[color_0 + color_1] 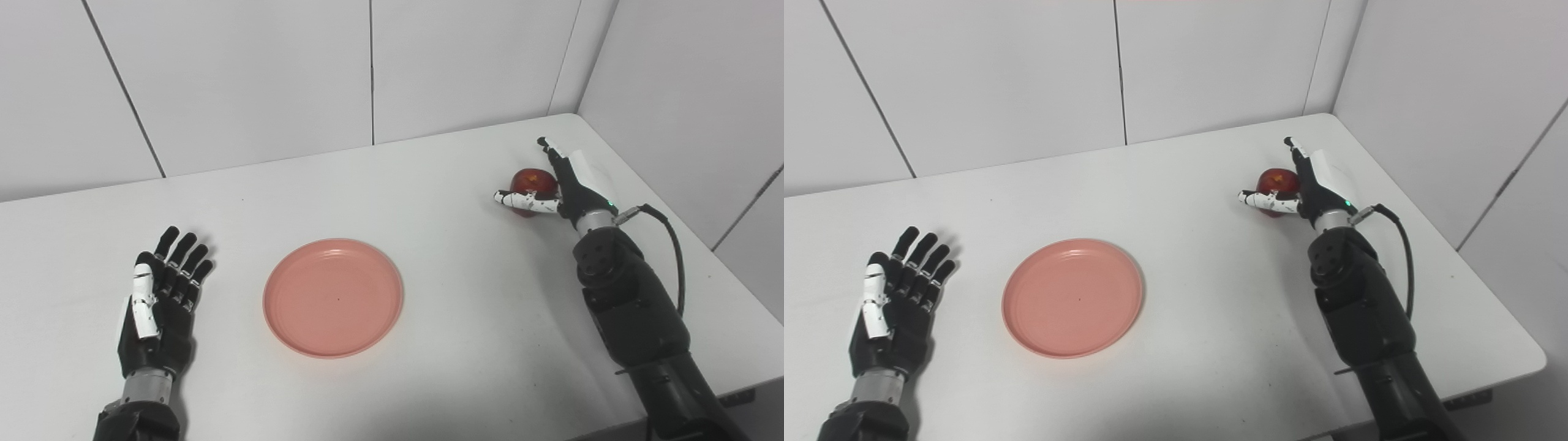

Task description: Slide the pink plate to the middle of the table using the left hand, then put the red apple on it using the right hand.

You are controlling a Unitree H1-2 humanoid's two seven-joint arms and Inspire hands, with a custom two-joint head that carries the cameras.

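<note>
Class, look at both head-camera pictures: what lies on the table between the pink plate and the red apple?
Nothing: between the pink plate and the red apple there is only bare white table, shown in both eye views.

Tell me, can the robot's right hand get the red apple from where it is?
Probably yes. The right hand is already at the red apple near the table's far right corner, open, thumb in front and fingers behind it. Nothing sits between them.

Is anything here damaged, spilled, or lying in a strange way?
Nothing stands out. The plate lies flat and empty, the apple looks whole by the right hand, and the left hand rests open.
</note>
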